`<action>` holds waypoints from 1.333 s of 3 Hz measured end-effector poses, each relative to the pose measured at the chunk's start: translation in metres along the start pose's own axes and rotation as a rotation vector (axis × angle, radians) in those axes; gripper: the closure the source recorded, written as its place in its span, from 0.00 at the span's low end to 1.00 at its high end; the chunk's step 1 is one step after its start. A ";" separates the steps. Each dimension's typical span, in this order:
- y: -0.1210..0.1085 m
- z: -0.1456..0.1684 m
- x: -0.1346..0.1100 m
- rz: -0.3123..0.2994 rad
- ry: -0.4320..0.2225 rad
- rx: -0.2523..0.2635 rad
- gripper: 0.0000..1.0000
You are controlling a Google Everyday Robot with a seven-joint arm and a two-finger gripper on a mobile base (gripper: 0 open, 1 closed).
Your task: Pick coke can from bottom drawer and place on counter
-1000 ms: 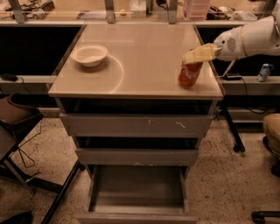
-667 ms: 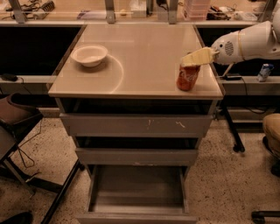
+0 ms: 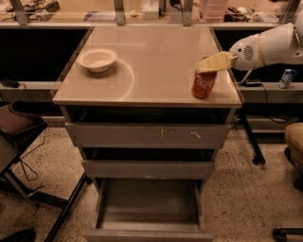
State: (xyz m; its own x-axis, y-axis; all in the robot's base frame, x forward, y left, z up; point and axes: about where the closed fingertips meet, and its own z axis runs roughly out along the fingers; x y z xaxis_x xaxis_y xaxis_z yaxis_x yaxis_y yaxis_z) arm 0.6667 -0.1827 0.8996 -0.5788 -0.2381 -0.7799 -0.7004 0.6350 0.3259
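The red coke can stands on the beige counter near its front right corner, leaning slightly. My gripper comes in from the right on a white arm and is opening at the can's top; its beige fingers cover the rim. The bottom drawer is pulled out below, and its tray shows nothing inside.
A white bowl sits on the counter's left side by a faint ring mark. The two upper drawers are slightly open. A dark chair stands at the left and a cluttered shelf runs behind.
The can has come down a little with my gripper and now rests on the counter near the front right corner. The bowl and the drawers have not moved.
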 end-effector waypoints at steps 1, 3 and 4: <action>0.000 0.000 0.000 0.000 0.000 0.000 0.27; 0.000 0.000 0.000 0.000 0.000 0.000 0.00; 0.000 0.000 0.000 0.000 0.000 0.000 0.00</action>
